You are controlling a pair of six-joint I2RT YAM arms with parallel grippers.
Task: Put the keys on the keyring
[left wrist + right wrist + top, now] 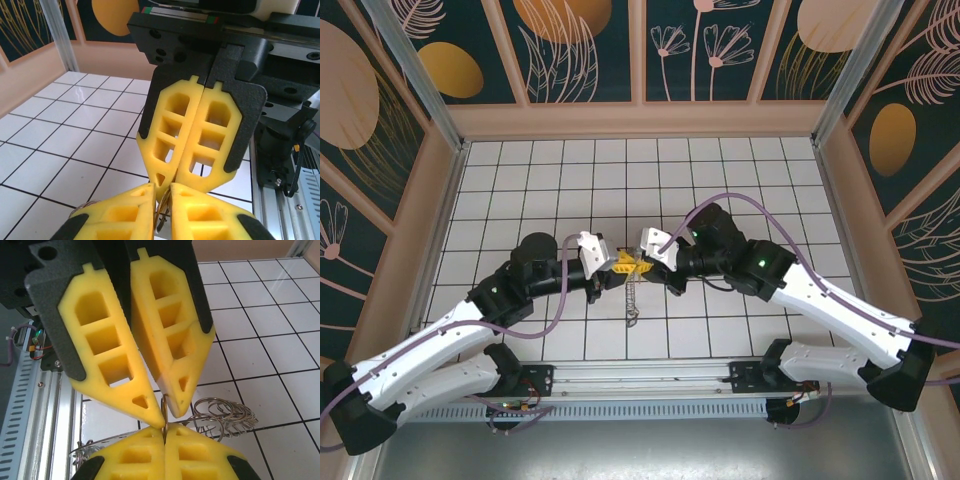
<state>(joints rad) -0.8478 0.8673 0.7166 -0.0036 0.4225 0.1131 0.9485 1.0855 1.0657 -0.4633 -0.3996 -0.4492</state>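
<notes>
My two grippers meet tip to tip over the middle of the white tiled floor, left gripper (618,265) facing right gripper (642,266). A thin metal keyring (164,407) stands edge-on between them. The right gripper (164,429) is shut on its lower part. The left gripper (162,186) is closing on the same keyring (164,210), leaving a narrow slit still wider than the wire. A bunch of small keys (227,415) on little loops hangs just right of the pinch, and a short chain of keys (632,300) dangles below the grippers.
Both arms reach in from the metal rail (640,378) at the near edge. Wooden frame walls (640,120) with patterned panels close in the floor at the back and sides.
</notes>
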